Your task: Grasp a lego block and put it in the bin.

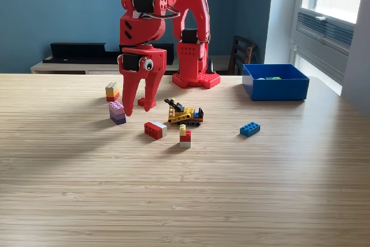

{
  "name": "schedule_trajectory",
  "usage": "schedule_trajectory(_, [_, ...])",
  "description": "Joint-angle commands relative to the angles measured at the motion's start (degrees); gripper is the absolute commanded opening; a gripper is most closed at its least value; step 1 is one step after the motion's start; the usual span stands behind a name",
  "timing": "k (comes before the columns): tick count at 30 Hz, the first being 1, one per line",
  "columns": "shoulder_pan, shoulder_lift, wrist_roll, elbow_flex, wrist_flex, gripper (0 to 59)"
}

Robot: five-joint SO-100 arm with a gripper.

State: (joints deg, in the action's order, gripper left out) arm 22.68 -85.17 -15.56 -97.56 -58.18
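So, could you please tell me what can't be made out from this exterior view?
- Bin contents: the near wall hides nearly everything; only small bits show above it.
- Tool: whether a fingertip touches the purple block is unclear.
- Arm top: cut off by the upper edge.
- Small yellow-and-black model: too small to identify its parts.

you see red arm [167,21], blue bin [275,88], pale striped wood counter [185,195]. purple block [117,112], blue block [250,129], red-white block [155,129], yellow-orange-red stack [112,91], yellow-black model [185,114].
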Motion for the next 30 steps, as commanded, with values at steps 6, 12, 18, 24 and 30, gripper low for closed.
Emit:
schedule_trajectory(6, [-3.3, 4.1, -2.6, 9.0, -2.7, 21.8])
schedule_trajectory(12, [-4.0, 7.5, -3.5, 11.4, -4.0, 21.5])
schedule_trajectory(18, [-4.3, 11.0, -4.6, 14.1, -4.4, 21.1])
schedule_trajectory(24, [-4.7, 14.2, -5.4, 15.7, -4.4, 18.7])
schedule_trajectory(30, [-5.2, 15.9, -6.5, 16.5, -4.4, 10.1])
